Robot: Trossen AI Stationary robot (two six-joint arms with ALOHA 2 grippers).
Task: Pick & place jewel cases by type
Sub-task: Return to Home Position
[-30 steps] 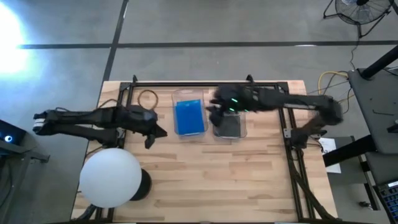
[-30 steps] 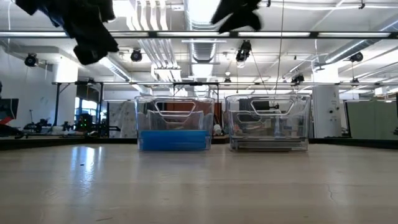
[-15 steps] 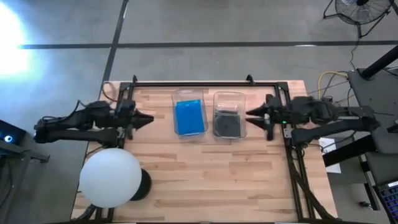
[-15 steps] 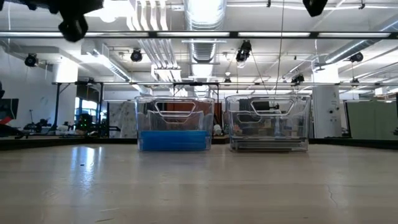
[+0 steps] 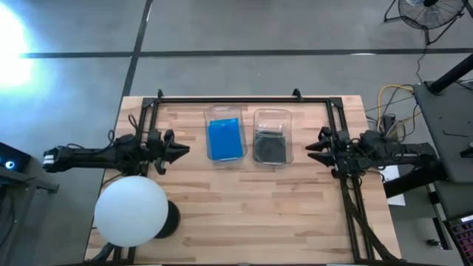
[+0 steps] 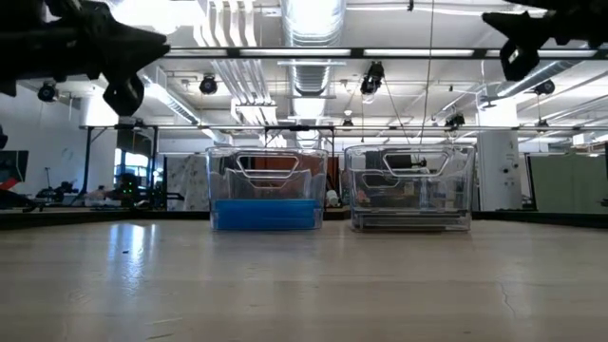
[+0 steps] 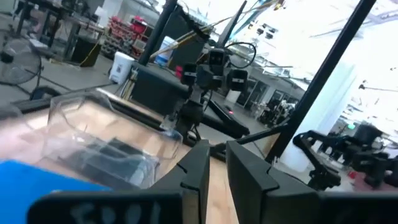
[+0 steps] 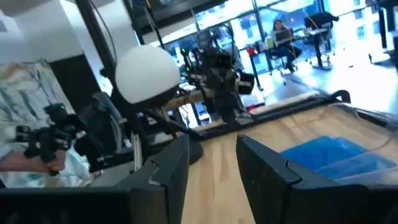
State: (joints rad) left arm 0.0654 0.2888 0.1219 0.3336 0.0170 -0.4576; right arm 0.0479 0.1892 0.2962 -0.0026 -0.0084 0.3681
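Blue jewel cases lie stacked in the left clear bin, and in the low view the blue stack rests on that bin's floor. Dark cases lie in the right clear bin, where they show as a low dark stack. My left gripper hovers left of the blue bin, its fingers a narrow gap apart. My right gripper hovers right of the dark bin, open. Both are empty.
A big white ball on a dark stand sits at the table's near left corner, close under the left arm. Black frame rails run along the far and side edges. Bare wood lies in front of the bins. A person's patterned sleeve shows beyond the table.
My right gripper has drawn back from above the dark-case bin to the table's right edge. My left gripper has pulled toward the left edge, then settled left of the blue bin. The cases and bins have stayed put.
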